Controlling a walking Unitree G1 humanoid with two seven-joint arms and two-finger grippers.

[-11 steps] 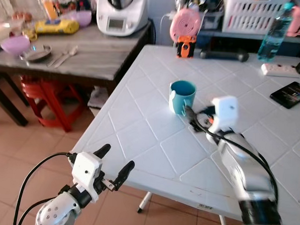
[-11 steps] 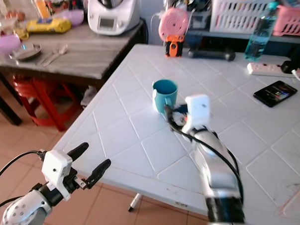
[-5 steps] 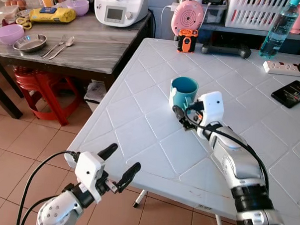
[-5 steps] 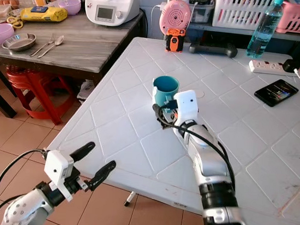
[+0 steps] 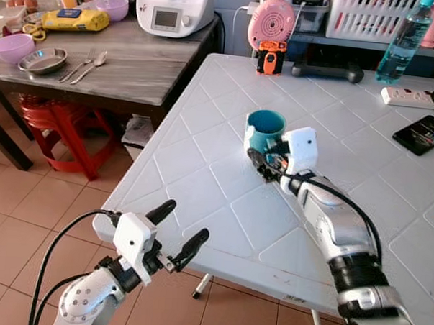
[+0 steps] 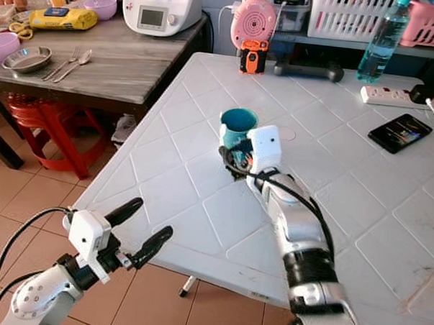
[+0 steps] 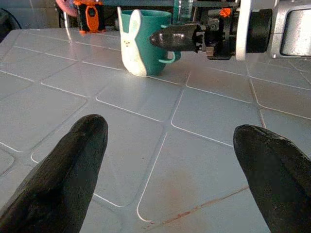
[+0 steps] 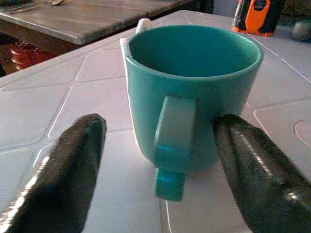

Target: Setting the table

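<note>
Worktop: we are facing the white tiled worktop (image 5: 222, 199); the teal mug (image 5: 264, 131) is standing upright on it, well in from the near edge.
Right arm: we are reaching it across the worktop toward the mug, wrist just on the near side of it.
Right end effector: the right end effector (image 8: 158, 145) is released, its two black fingers spread either side of the mug's handle (image 8: 171, 145), apart from the mug as far as we can tell.
Left end effector: the left end effector (image 5: 179, 229) is hovering released, off the worktop's near edge and well apart from the mug.
Mug: its handle is pointing at our right wrist; a white rabbit figure (image 7: 131, 46) is showing on its left side.
Risk: we are judging that closing off-centre could push the mug and tip or skid it.
Cause: the handle is narrow, and the glossy worktop is probably offering little friction.
</note>
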